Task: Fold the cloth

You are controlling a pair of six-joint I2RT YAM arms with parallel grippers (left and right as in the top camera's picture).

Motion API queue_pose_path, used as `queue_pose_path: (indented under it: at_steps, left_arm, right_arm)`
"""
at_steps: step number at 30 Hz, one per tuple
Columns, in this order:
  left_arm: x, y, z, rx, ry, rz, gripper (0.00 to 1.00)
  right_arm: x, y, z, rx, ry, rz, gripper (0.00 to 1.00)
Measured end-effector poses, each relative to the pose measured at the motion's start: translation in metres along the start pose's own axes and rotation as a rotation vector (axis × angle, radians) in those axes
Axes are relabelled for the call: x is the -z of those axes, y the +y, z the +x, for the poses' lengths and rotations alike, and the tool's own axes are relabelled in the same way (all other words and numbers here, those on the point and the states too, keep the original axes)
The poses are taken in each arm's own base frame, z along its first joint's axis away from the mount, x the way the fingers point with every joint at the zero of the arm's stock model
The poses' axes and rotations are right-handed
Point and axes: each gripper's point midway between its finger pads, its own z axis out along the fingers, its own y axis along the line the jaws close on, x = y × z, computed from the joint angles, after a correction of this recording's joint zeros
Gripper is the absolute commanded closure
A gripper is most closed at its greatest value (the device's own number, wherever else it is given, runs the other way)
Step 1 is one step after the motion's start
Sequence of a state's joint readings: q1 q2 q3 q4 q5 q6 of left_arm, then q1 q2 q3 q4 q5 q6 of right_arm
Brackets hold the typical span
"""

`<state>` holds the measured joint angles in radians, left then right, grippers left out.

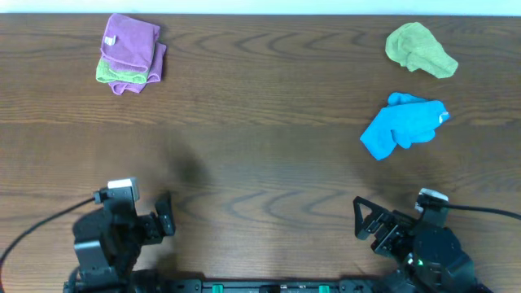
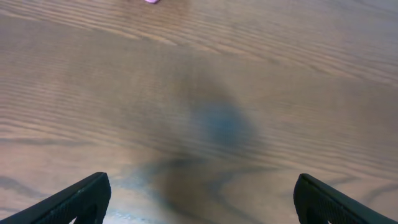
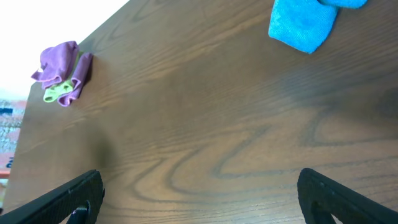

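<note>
The cloth (image 1: 130, 42) is lying at the far left of the counter (image 1: 260, 163). It is bunched into a loose heap on top of a lime-green cloth (image 1: 110, 73), which is peeking out at its near left edge. No clear long axis is being shown; the heap is reading as only slightly longer from near to far than across. A small white tag (image 1: 132, 39) is showing on its upper face.

The left end effector (image 2: 200, 198) is being held at the near left of the counter, jaws spread wide and nothing between them. The cloth is lying almost straight ahead of it, toward the far edge and a little to the left, well apart. The right end effector (image 3: 199, 196) is being held at the near right, equally wide and empty. From there the cloth is lying diagonally across the whole counter. A blue cloth (image 1: 403, 126) is sitting much closer to that side, and a green cloth (image 1: 419, 49) is sitting beyond it.

The left arm is being judged the nearer by a clear margin, so a forward reach from that side is being favoured. Care is being called for in taking the purple layer alone, since the lime-green one is touching it from below.
</note>
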<state>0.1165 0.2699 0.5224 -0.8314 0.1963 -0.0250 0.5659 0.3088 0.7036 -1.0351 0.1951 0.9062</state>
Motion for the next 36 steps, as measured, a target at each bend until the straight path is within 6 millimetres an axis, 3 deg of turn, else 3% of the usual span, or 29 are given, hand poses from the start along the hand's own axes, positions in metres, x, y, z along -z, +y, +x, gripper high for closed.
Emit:
queue_pose_path:
  at_steps: [11,36]
  left_arm:
    - [-0.015,0.018,0.031,-0.004,-0.042,-0.072,0.05]
    - [-0.018,0.034,0.057,0.001,0.012,-0.153,0.05]
  right_arm:
    - [0.000,0.000,0.000,0.000,0.000,0.001,0.01]
    - [0.000,0.000,0.000,0.000,0.000,0.000,0.01]
